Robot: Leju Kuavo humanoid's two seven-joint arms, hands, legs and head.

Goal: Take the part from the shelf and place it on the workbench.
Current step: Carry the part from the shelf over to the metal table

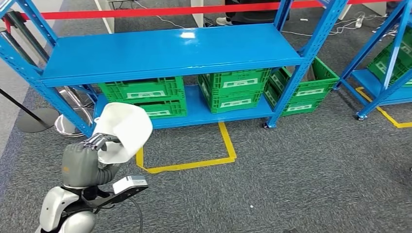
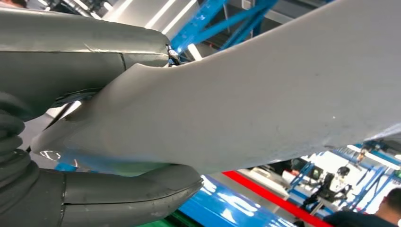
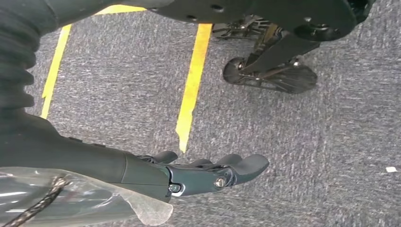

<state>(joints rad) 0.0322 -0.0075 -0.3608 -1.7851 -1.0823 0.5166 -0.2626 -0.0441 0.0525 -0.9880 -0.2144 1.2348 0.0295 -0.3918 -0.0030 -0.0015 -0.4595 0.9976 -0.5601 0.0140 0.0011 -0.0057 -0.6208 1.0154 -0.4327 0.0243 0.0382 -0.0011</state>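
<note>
The part (image 1: pixel 122 130) is a white, curved, shell-like piece. My left hand (image 1: pixel 85 162) grips it at its lower edge and holds it up over the carpet, in front of the blue shelf (image 1: pixel 165 51). In the left wrist view the white part (image 2: pixel 246 104) sits clamped between the grey thumb and the fingers (image 2: pixel 118 194). My right hand (image 3: pixel 208 172) hangs over the grey carpet with its fingers stretched out and nothing in it.
The shelf's upper board is bare. Green crates (image 1: pixel 233 90) stand on its lowest board. Yellow tape (image 1: pixel 194 162) marks a box on the carpet. A second blue rack (image 1: pixel 384 73) stands at the right. Stanchion bases (image 1: pixel 36 119) and a red barrier tape (image 1: pixel 160 10) lie at the left and behind.
</note>
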